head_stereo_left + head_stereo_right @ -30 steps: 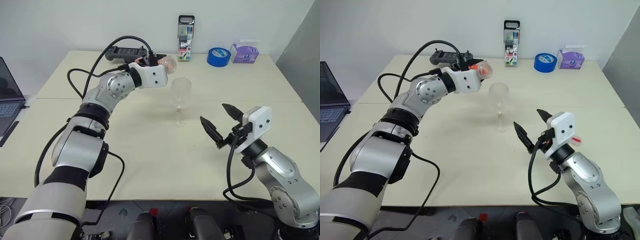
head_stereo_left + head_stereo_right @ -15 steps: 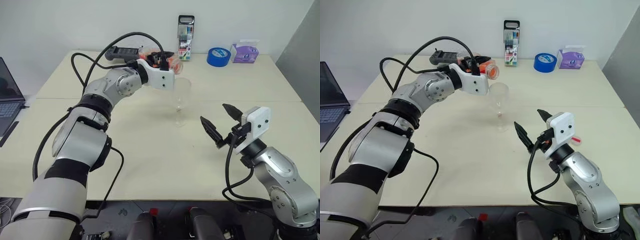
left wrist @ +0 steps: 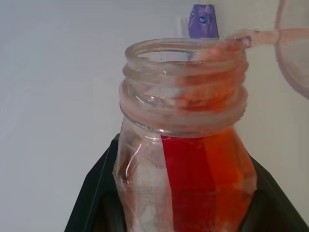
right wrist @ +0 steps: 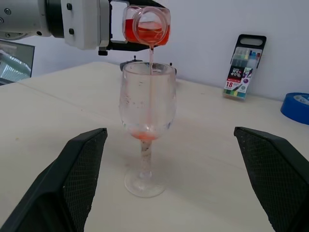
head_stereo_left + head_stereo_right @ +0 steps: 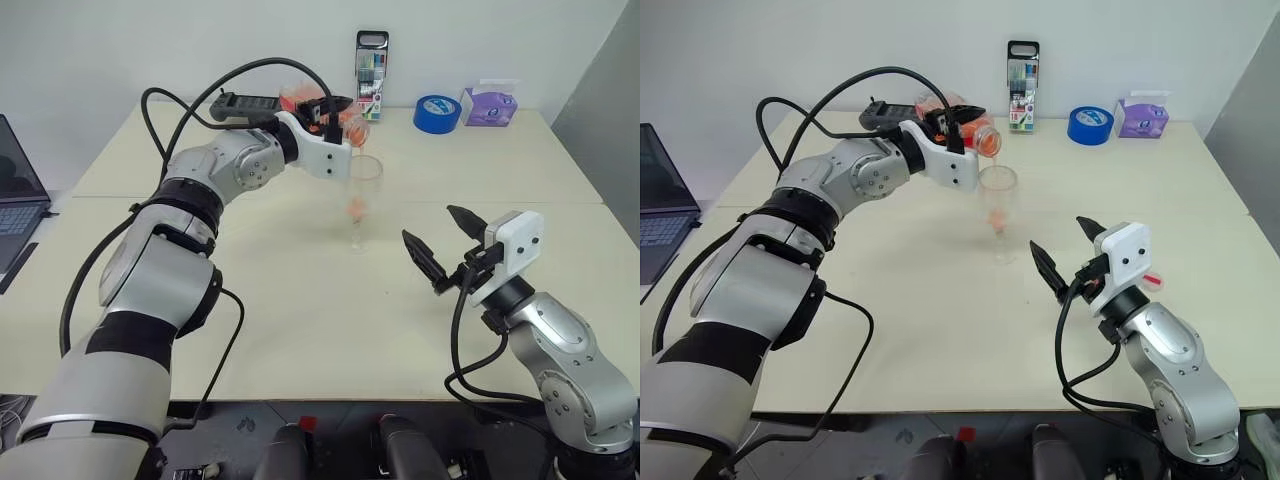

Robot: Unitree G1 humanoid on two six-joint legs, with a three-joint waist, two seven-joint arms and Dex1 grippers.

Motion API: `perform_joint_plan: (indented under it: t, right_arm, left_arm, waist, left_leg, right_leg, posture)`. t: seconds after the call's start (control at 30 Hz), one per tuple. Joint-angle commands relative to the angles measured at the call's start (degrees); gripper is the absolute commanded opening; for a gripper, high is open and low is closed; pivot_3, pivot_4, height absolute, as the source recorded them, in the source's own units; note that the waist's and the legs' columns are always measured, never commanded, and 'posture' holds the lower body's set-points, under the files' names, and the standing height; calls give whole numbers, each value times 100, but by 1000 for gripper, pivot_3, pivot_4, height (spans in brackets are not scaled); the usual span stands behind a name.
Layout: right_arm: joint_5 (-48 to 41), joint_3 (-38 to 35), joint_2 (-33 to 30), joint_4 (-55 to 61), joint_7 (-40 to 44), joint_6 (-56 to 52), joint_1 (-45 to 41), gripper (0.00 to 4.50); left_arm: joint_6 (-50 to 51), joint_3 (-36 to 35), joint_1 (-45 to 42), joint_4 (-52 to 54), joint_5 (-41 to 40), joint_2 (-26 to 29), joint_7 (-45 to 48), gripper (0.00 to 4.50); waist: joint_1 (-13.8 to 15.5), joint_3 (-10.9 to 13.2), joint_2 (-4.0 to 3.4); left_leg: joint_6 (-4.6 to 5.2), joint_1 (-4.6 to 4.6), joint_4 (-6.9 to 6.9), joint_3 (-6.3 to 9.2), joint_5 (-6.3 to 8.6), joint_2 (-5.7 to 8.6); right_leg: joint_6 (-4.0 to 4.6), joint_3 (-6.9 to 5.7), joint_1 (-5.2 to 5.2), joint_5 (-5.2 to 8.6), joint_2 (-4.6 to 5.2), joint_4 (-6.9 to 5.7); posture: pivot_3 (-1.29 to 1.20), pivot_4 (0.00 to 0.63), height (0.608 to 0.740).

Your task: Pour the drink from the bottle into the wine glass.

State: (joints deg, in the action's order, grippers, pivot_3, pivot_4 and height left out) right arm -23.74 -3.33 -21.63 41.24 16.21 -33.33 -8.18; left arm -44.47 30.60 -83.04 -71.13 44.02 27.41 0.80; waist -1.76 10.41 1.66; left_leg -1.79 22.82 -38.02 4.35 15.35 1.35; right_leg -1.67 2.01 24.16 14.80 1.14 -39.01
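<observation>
Beige tabletop (image 5: 250, 330): L gripper (image 5: 958, 127), clamping bottle (image 5: 962, 118), just tipped over wine glass (image 5: 362, 200), drink (image 4: 150, 53) now streaming in; R gripper (image 5: 445, 243) idle, wide open.

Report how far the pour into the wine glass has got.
Done: the bottle is uncapped, gripped in the left gripper and tipped over the wine glass. In hand: a thin stream of the drink runs from the bottle's mouth into the bowl, where a little has pooled at the bottom. Left: most of the drink is in the bottle. The right gripper waits open, apart from the glass.
</observation>
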Motion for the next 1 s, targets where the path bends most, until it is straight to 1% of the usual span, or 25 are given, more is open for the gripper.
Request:
perform_joint_plan:
  t: [0.03,1.0]
  right_arm:
    - [19,-61,-14,139,-4,116,-93,4500]
    - [188,32,-16,44,65,174,-79,4500]
  left_arm:
    - [-64,-6,-308,50,33,99,-201,1820]
    - [23,302,-562,-164,434,153,-600,1820]
  waist:
    - [0,0,0]
    - [1,0,0]
  left_leg:
    - [0,0,0,-1,0,0]
    - [0,0,-4,-10,0,2]
  right_leg:
    - [0,1,0,0,0,0]
    - [0,0,0,0,1,-4]
  posture:
    - [0,150,740]
    - [0,150,740]
